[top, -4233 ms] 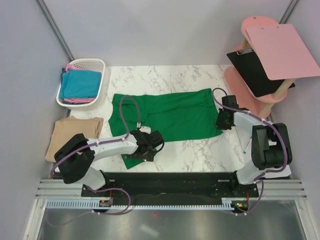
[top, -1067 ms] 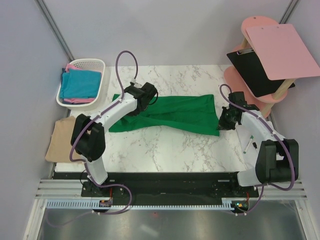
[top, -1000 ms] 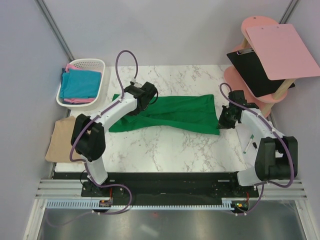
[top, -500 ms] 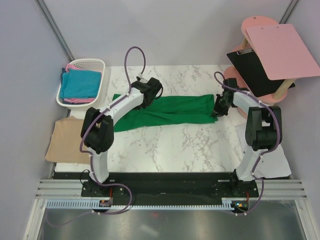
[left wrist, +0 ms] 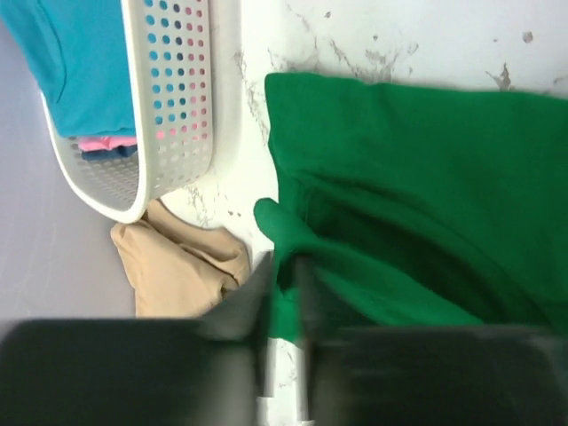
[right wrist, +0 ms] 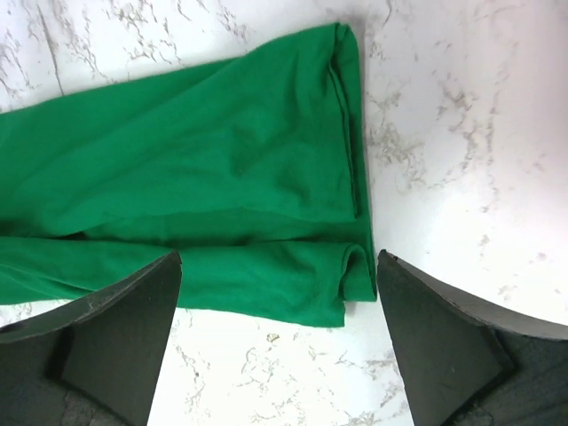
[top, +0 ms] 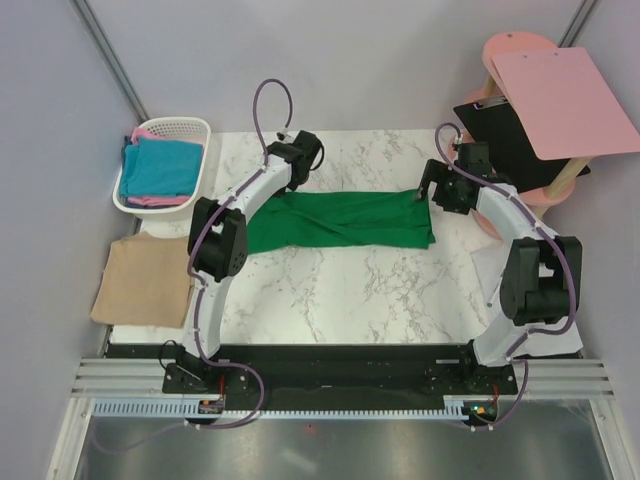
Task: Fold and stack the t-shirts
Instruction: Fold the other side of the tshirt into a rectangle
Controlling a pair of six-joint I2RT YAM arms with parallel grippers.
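Observation:
The bright green t-shirt (top: 340, 220) lies folded into a long narrow band across the middle of the marble table. My left gripper (top: 298, 165) hovers over its far left end. In the left wrist view its blurred fingers (left wrist: 257, 284) stand slightly apart, with green cloth (left wrist: 426, 177) and bare table showing in the gap. At the shirt's right end my right gripper (top: 440, 190) stands wide open. Nothing is between its jaws (right wrist: 277, 266) above the green hem (right wrist: 195, 177). A tan t-shirt (top: 148, 282) lies folded at the table's left edge and shows again (left wrist: 177, 266) beside the basket.
A white plastic basket (top: 190, 130) at the back left holds teal-blue (top: 158, 165) and pink (top: 160, 200) shirts. A pink stand (top: 475, 165) with a black clipboard (top: 510, 145) rises at the back right. A white paper sheet (top: 485, 270) lies by the right arm.
Both arms swept toward the far side, carrying the shirt's near edge over into a narrow band. The right gripper then opened and released the cloth, and the left began to open.

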